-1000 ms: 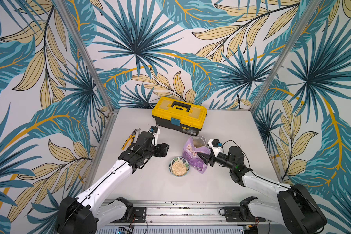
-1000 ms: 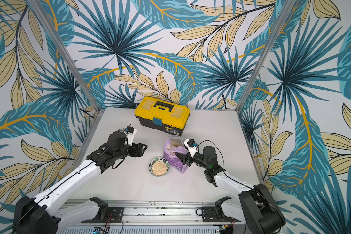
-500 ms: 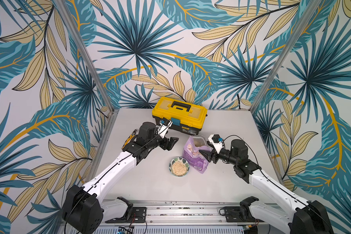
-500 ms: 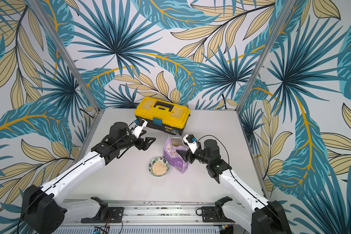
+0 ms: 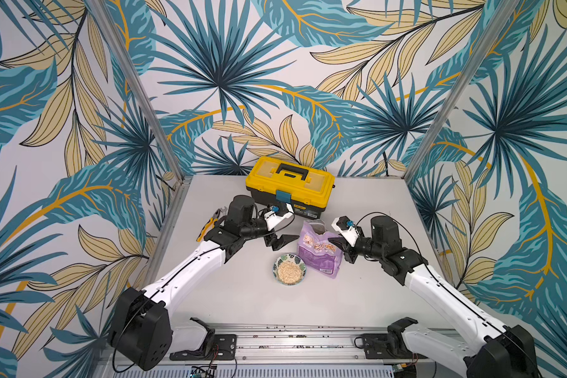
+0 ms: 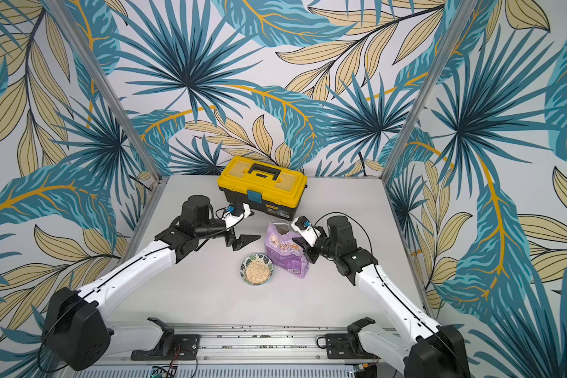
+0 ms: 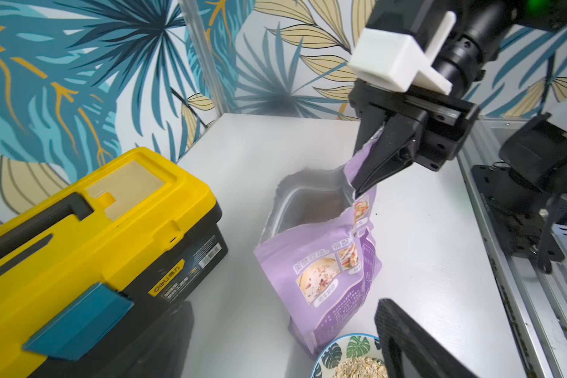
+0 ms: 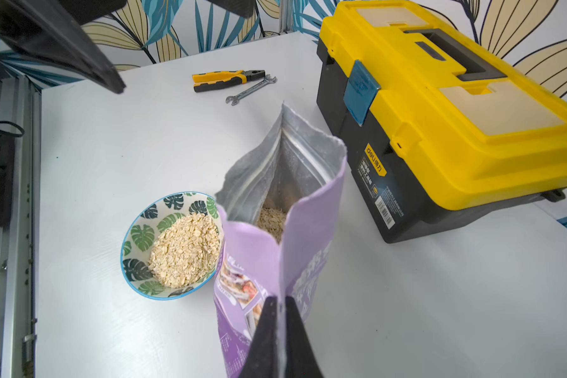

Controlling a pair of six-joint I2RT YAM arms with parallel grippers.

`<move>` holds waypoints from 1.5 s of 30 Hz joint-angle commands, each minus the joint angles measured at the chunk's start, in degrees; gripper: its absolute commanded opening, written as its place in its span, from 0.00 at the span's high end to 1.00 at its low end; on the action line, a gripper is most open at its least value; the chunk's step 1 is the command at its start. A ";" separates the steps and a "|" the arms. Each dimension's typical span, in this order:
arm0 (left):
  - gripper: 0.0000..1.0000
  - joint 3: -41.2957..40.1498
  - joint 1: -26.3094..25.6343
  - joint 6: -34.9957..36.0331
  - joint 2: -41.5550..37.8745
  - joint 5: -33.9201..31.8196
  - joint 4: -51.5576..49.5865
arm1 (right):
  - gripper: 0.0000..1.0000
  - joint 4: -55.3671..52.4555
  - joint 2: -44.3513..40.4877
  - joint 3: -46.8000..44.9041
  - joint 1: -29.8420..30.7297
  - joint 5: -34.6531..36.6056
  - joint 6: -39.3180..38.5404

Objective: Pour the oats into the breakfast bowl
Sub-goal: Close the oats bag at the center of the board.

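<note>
The right arm reaches in low, and the right gripper point(image 7: 362, 178) is clamped on the upper side edge of the upright pouch point(image 5: 315, 261). The left gripper point(image 5: 279, 240) hangs spread wide beside the pouch, holding nothing. Oats point(image 8: 185, 253) fill the breakfast bowl point(image 5: 279, 262) just beside the pouch (only the right wrist view shows more inside it). A toolbox point(image 5: 290, 183) stands behind. Pliers point(image 8: 223, 80) and a wrench point(image 8: 251, 90) lie close together.

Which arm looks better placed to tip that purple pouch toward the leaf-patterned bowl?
Likely right. The right gripper is shut on one edge of the oats pouch, with the breakfast bowl beside it. The left gripper hangs open, holding nothing, apart from the pouch.
</note>
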 commanded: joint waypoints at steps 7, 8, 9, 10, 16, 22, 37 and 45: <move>0.14 7.70 -2.99 11.41 9.21 7.26 -2.15 | 1.00 -1.48 -2.31 0.28 -2.40 -4.47 -5.89; 0.15 8.54 -3.23 11.60 10.52 6.86 -1.95 | 1.00 -1.41 -2.22 0.24 -2.45 -4.47 -5.82; 0.16 9.25 -3.24 11.30 11.62 6.80 -1.02 | 1.00 -1.34 -2.19 0.20 -2.45 -4.52 -5.62; 0.16 9.75 -3.30 10.76 13.04 7.15 0.29 | 1.00 -1.20 -2.19 0.14 -2.45 -4.65 -5.52; 0.22 15.91 -4.78 11.24 20.55 8.72 0.05 | 1.00 -0.88 -2.35 0.10 -2.54 -5.10 -4.77; 0.31 19.47 -6.02 12.13 24.35 9.38 -2.43 | 1.00 -0.27 -2.19 -0.20 -2.62 -3.21 -4.32; 0.97 18.52 -5.96 10.65 23.46 7.50 -1.71 | 1.00 1.52 -2.80 -1.01 -4.76 -1.19 -2.48; 1.00 14.84 -5.89 8.63 19.95 1.65 1.50 | 1.00 -1.21 -3.44 -0.94 -6.58 5.25 -2.15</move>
